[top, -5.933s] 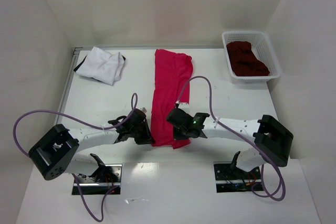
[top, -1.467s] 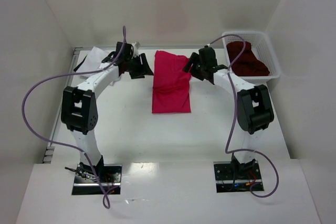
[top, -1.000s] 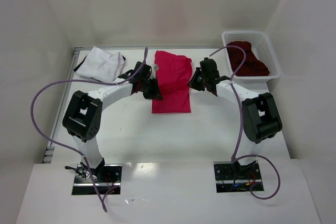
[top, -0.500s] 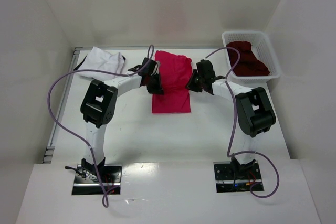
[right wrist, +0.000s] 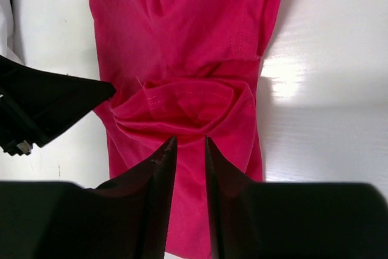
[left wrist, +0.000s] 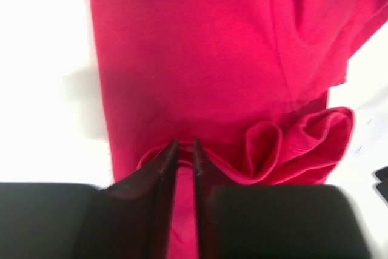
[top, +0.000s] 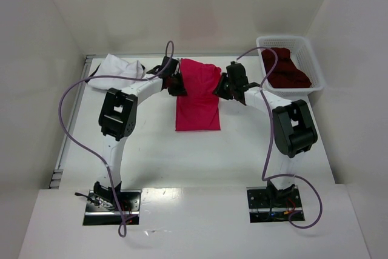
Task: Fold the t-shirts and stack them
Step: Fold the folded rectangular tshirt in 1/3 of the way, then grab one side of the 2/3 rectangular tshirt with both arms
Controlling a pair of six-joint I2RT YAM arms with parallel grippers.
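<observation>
Care is the main need of this fold. The red t-shirt (top: 197, 104) lies as a long strip in the far middle of the surface (top: 151, 150), and across its far half the cloth is gathered into a loose, wrinkled roll, not a flat crease. In my judgement, each arm should rise straight up from the cloth so that no layer is dragged, and the roll should then be pressed flat with the side edges in line. The left tool (left wrist: 185, 145) has only a thin slit between its jaws, and its tips touch the raised edge of the roll. I cannot tell whether a layer is pinched there. The right tool (right wrist: 190, 141) is narrowly open, with its tips just at the roll and flat red cloth showing through the gap. It seems to hold nothing. The white t-shirt (top: 115, 69) lies at the far left, and the maroon t-shirt (top: 284, 68) is in the basket (top: 290, 40).
</observation>
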